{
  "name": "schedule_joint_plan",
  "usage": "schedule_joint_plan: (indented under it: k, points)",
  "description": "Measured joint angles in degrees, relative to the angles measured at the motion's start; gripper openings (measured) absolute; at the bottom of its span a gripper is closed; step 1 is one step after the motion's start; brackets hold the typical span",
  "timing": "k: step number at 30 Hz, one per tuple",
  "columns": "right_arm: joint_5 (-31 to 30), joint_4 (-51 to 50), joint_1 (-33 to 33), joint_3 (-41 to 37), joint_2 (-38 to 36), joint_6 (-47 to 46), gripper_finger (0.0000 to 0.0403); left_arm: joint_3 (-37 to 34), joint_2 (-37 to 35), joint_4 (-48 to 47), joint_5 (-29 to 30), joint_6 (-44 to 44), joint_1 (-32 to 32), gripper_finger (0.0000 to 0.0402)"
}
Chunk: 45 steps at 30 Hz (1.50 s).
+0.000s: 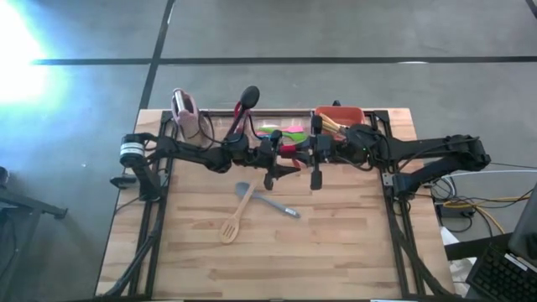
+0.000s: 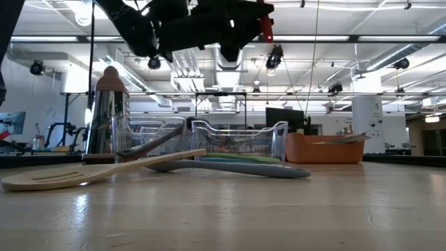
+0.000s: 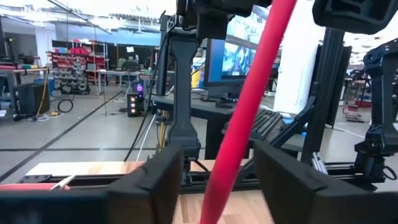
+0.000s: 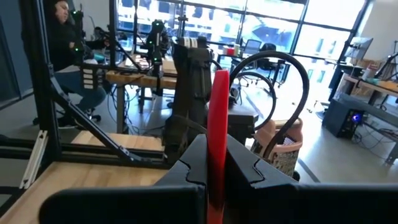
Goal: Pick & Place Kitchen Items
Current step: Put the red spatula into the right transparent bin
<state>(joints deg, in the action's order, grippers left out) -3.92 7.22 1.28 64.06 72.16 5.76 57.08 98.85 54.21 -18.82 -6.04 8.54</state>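
On the front of the tabletop (image 1: 336,243) lie two utensils. A pale wooden slotted spatula (image 1: 234,216) lies on a slant, and a grey-blue spatula (image 1: 270,201) crosses under or over its handle end; I cannot tell which one is on top. Both lie flat and free, with no pincer touching them, so they look like items waiting their turn.

Above and just behind them, your two arms meet over the middle of the tabletop. The right pincer (image 4: 216,155) is clamped tight on a slim red utensil (image 4: 217,118), holding its handle upright between the fingers. The left pincer (image 3: 217,167) faces it with its fingers set wide on either side of the same red handle, with a gap showing on each side. This reads as a handover: one arm steadies the utensil so the other can take it. The red handle is smooth, straight and narrow. Its working end is out of sight.

Farther back stands a clear bin (image 2: 237,129) holding green and pink utensils, and a black ladle (image 1: 248,96) leans out of it. A pink-topped box grater stands to its left and a red-orange bin (image 1: 340,113) to its right.
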Motion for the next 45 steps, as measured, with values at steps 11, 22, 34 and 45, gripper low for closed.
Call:
schedule_joint_plan:
  k: [11, 22, 34, 45]
  points:
    - [0.7, 0.2, -0.04, -0.01, 0.02, -0.59, 0.0011, 0.07, -0.22, -1.6, -2.12, 0.58, 0.0, 0.0035]
    - [0.96, -0.97, -0.04, 0.36, -0.48, -3.06, 0.0054, 0.07, -0.44, -3.17, -3.37, -0.1, -0.07, 0.0035]
    - [1.08, -21.92, 0.02, 2.38, -9.46, -10.1, 0.0163, 0.02, -3.58, -13.7, -3.22, 1.66, 0.96, 0.0035]
    - [0.96, -45.22, 0.01, 1.78, -18.71, -24.83, 0.0164, 6.05, -14.95, -51.18, 0.82, 14.82, 5.78, 0.0035]
